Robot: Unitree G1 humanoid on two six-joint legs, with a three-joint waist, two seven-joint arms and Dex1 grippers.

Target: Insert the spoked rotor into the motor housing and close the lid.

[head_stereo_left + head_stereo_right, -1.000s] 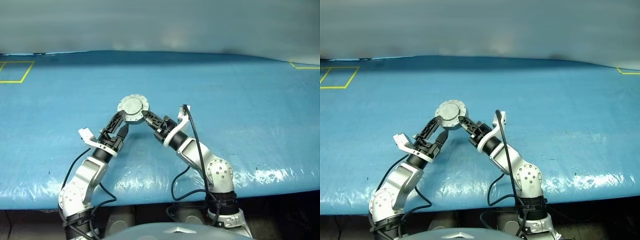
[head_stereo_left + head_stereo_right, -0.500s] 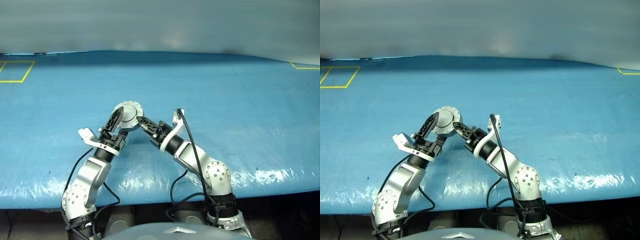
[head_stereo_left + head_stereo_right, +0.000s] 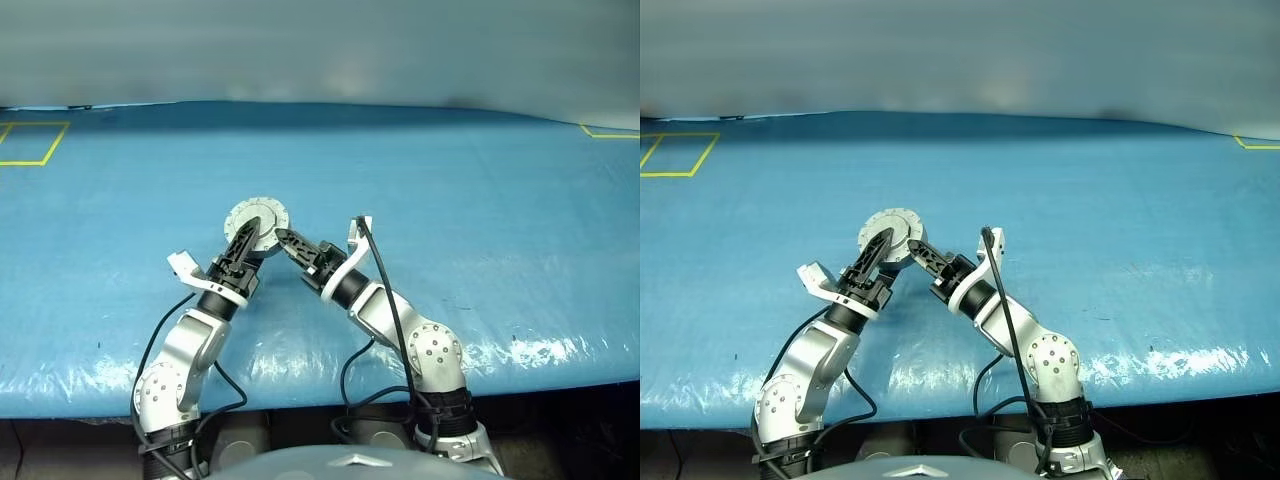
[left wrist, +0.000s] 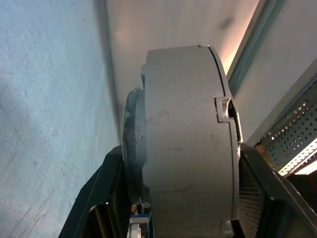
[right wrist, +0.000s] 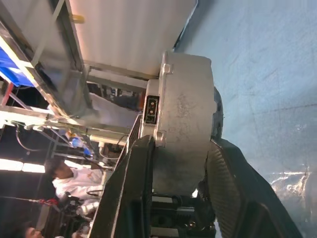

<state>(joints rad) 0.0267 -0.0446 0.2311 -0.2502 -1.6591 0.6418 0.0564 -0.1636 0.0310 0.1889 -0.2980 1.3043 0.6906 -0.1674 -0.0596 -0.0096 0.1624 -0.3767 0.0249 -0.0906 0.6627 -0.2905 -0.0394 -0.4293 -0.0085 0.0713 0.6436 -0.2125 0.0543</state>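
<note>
The motor housing [image 4: 183,139], a grey puck, hangs a little above the blue table between both grippers. Its lid [image 3: 256,215], a notched silver disc, lies closed on it and faces up toward the head camera. My left gripper [image 3: 247,238] comes from the lower left and is shut on the housing, one finger on the lid face and one on the back. My right gripper [image 3: 282,239] reaches in from the right, shut on the housing's lower right rim. The spoked rotor is hidden.
The table is covered by a blue sheet [image 3: 450,200] with a shiny front edge near my arms. A yellow tape square [image 3: 25,143] lies at the far left, a yellow corner [image 3: 610,131] at the far right. People [image 5: 64,178] show beyond the table in the right wrist view.
My left gripper, open beside the housing a second ago, has shut on it. The housing has shifted slightly left with the right gripper.
</note>
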